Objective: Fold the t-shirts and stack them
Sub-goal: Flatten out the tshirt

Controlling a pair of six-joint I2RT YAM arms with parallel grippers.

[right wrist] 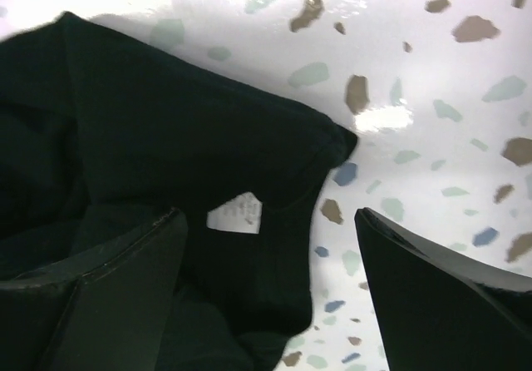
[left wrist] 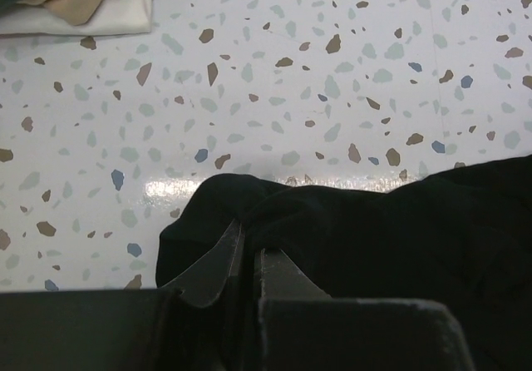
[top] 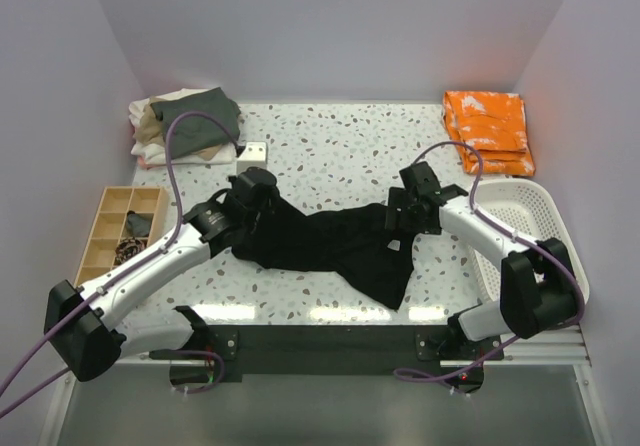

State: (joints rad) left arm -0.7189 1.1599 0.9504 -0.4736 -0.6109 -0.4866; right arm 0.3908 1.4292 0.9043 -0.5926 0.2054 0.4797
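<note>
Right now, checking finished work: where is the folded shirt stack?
Top view: the folded shirt stack sits in the table's far-left corner, beyond the wooden divider tray.

The counter (top: 340, 146) is smooth and glossy, speckled like stone, catching glare. The black shirt (top: 330, 246) is soft, matt, creased cloth; the folded shirts (top: 185, 121) look like the same dull cloth. The right fingers (right wrist: 440, 304) are dark, smooth and faintly shiny. The basket (top: 520, 198) is white plastic, the tray (top: 112, 216) pale wood.
</note>
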